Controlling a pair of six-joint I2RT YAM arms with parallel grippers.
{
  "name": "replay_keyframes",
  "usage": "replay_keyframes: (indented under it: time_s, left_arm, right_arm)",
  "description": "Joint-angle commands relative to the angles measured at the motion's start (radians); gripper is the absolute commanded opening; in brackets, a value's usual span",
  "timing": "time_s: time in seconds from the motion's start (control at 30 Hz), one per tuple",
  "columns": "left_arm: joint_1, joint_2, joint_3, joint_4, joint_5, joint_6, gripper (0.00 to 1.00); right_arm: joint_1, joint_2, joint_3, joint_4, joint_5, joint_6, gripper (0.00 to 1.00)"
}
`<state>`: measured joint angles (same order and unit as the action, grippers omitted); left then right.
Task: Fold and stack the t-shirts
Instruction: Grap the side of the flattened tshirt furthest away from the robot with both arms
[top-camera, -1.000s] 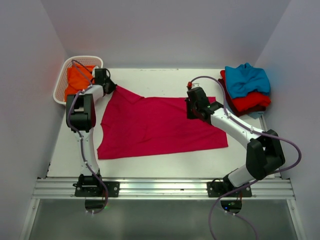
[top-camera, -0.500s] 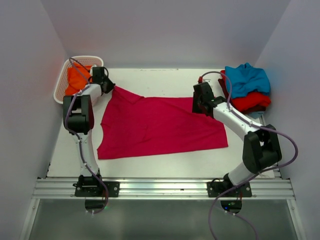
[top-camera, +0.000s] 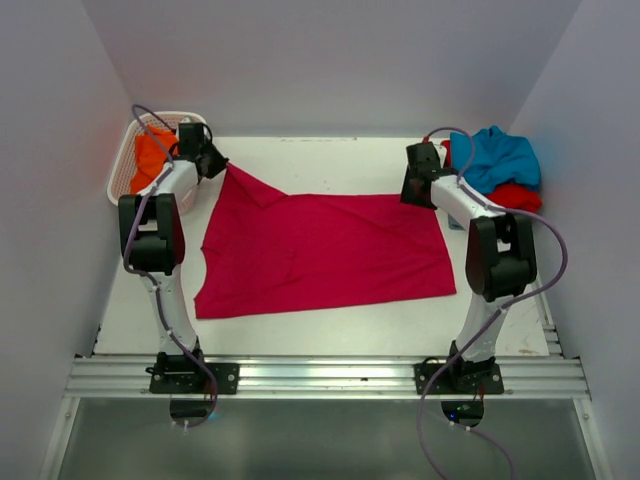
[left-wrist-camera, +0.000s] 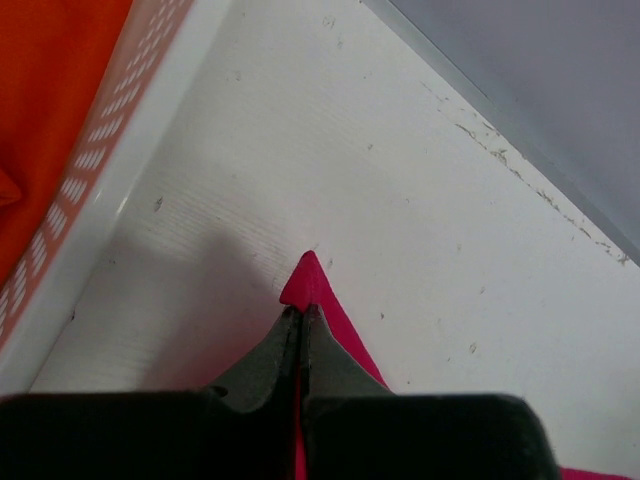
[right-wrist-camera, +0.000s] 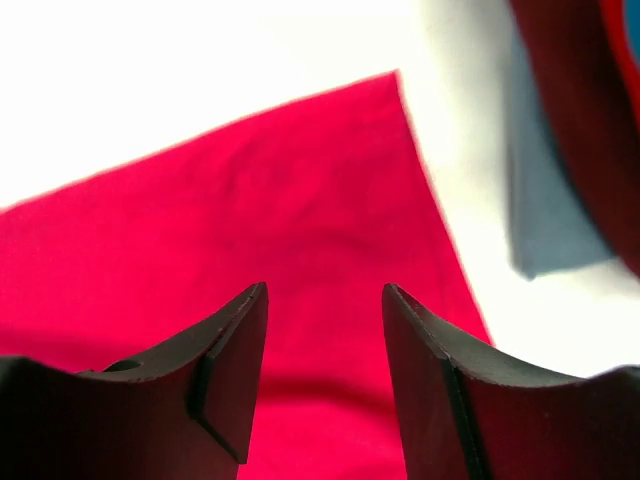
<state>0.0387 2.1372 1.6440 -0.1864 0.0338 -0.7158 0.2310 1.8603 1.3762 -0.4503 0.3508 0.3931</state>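
On the white table (top-camera: 330, 160) the crimson shirt (top-camera: 320, 250) lies spread out flat, between the two arms. Its far left corner is drawn to a point, and the left gripper (left-wrist-camera: 300, 312) pinches this point with its fingers pressed together on the cloth, just beside the white basket (top-camera: 122, 165). An orange shirt (top-camera: 150, 160) lies inside the basket. The right gripper (right-wrist-camera: 325, 290) hangs over the far right corner of the crimson shirt; its fingers are spread apart and nothing is between them. At the far right of the table there is a pile of shirts, with a teal shirt (top-camera: 495, 158) on top and a red shirt (top-camera: 515, 195) under it.
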Motion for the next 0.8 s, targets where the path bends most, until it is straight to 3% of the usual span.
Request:
replay_keyframes:
  time_s: [0.0,0.57,0.7,0.77]
  left_arm:
    - [0.003,-0.066,0.034,-0.034,0.025,0.022,0.00]
    - [0.003,-0.068,0.048,-0.042,0.032,0.027,0.00]
    - [0.004,-0.074,0.046,-0.042,0.031,0.030,0.00]
    - [0.003,-0.074,0.046,-0.042,0.032,0.027,0.00]
  right_arm:
    - [-0.062,0.075,0.109,-0.014,0.024,0.010,0.54]
    - [-0.167,0.327,0.311,-0.019,-0.035,0.012,0.52]
    - [-0.170,0.327,0.296,0.001,-0.058,0.024,0.41]
    - [-0.170,0.324,0.285,0.016,-0.065,0.026,0.26]
